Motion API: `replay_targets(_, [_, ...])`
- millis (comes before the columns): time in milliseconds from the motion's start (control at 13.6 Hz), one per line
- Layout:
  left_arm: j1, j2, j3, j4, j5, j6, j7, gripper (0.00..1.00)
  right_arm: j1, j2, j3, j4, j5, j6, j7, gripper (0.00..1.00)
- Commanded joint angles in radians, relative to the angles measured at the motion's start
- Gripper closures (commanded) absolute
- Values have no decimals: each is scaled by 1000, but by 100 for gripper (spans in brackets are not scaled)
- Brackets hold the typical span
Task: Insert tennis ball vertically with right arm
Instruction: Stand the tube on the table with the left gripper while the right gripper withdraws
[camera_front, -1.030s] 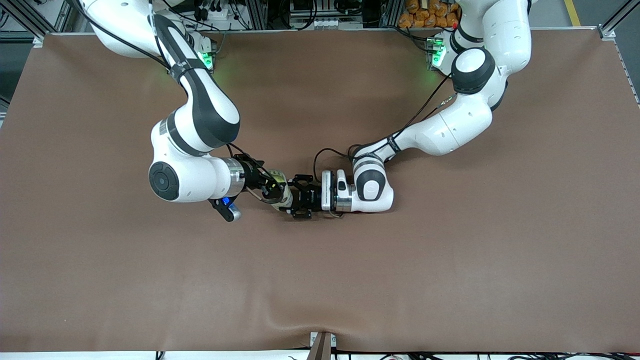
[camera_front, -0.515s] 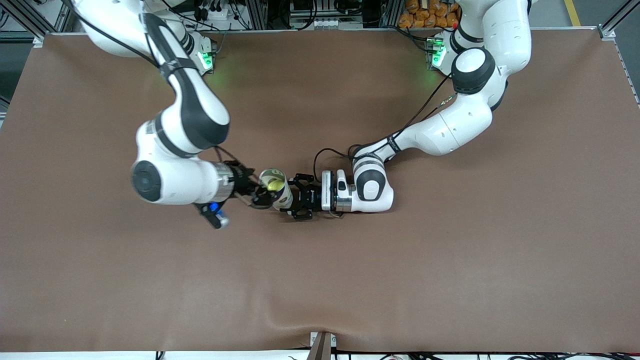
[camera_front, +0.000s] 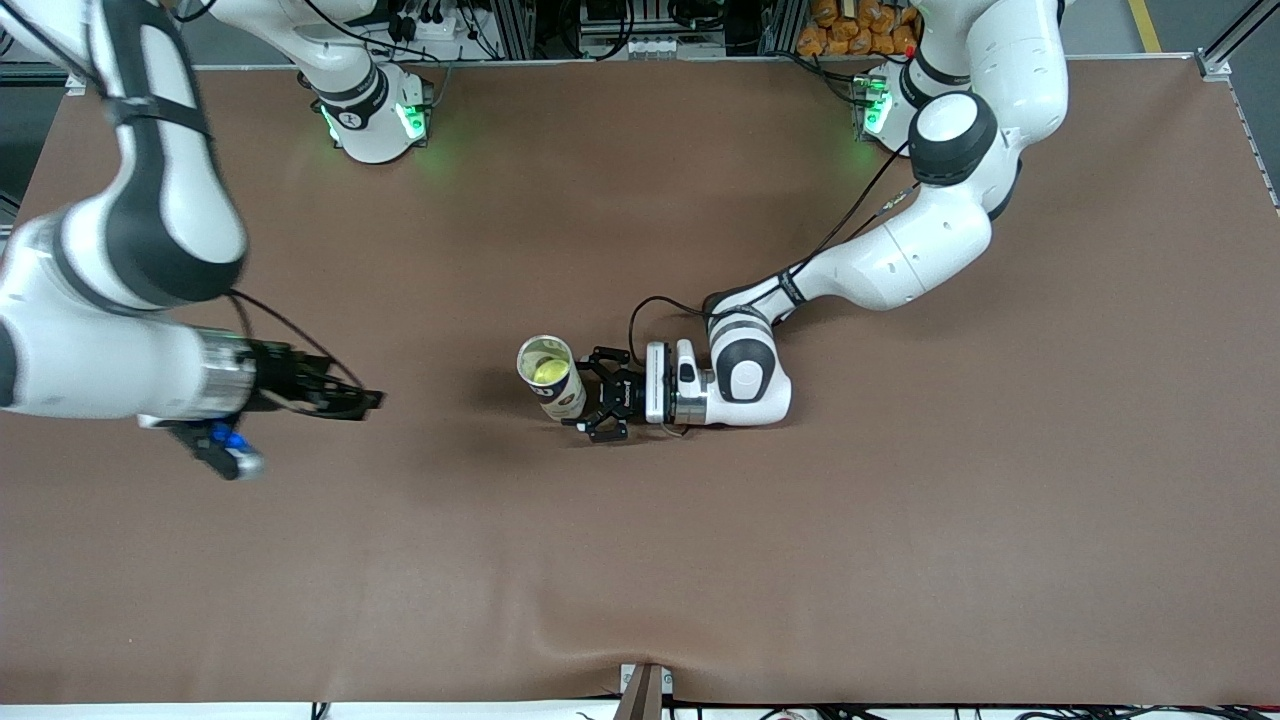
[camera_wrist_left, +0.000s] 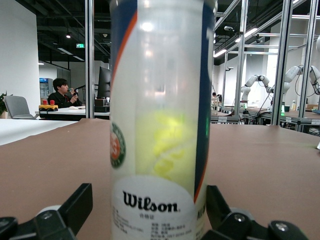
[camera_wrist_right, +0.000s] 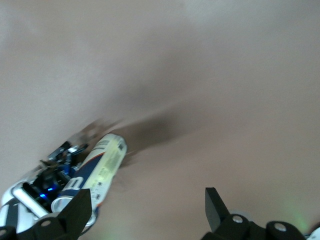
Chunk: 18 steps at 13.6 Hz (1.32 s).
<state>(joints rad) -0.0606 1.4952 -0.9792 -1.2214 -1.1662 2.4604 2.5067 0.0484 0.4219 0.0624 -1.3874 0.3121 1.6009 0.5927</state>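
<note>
- The right pincer (camera_front: 365, 402) has been drawn away from the can (camera_front: 552, 375) toward the right arm's end of the worktop (camera_front: 900, 560), fingers wide and empty.
- The left pincer (camera_front: 597, 403) is spread wide around the upright can.
- The tennis ball (camera_front: 546, 371) is seen only partly, inside the can.

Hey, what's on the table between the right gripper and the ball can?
Nothing: in the front view, only bare brown table lies between the right gripper and the ball can.

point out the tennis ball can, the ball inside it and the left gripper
tennis ball can (camera_front: 556, 385): front view, on its upright side wall below the open rim.
tennis ball (camera_front: 546, 371): front view, yellow top seen through the can's mouth.
left gripper (camera_front: 590, 396): front view, midway between its open fingertips beside the can.
</note>
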Motion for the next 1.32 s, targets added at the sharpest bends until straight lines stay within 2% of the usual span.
replay_targets(0, [41, -55, 19, -75, -35, -4, -5, 0, -41, -86, 14, -84, -50, 2, -75, 0])
replay_targets(147, [45, -56, 25, -81, -33, -4, -6, 0, -103, -127, 14, -110, -59, -12, -175, 0])
replay_targets(294, [89, -88, 30, -143, -33, -4, -8, 0, -143, -182, 5, -139, -83, -33, -256, 0])
replay_targets(589, [197, -205, 42, -314, -33, -1, -58, 0, -144, -250, -99, -134, -116, -104, -414, 0])
replay_targets(809, [275, -314, 50, -415, -29, 2, -91, 0, -90, -310, -225, -130, -116, -139, -529, 0])
replay_targets(956, [318, -384, 57, -473, -21, 2, -127, 0, -93, -340, -233, -127, -151, -167, -579, 0])
replay_targets(1103, [350, -455, 91, -520, -20, -6, -143, 0, -88, -389, -216, -127, -238, -171, -588, 0])
replay_targets(1251, [405, -504, 99, -550, 14, -14, -170, 0, -78, -397, -222, -122, -258, -171, -637, 0])
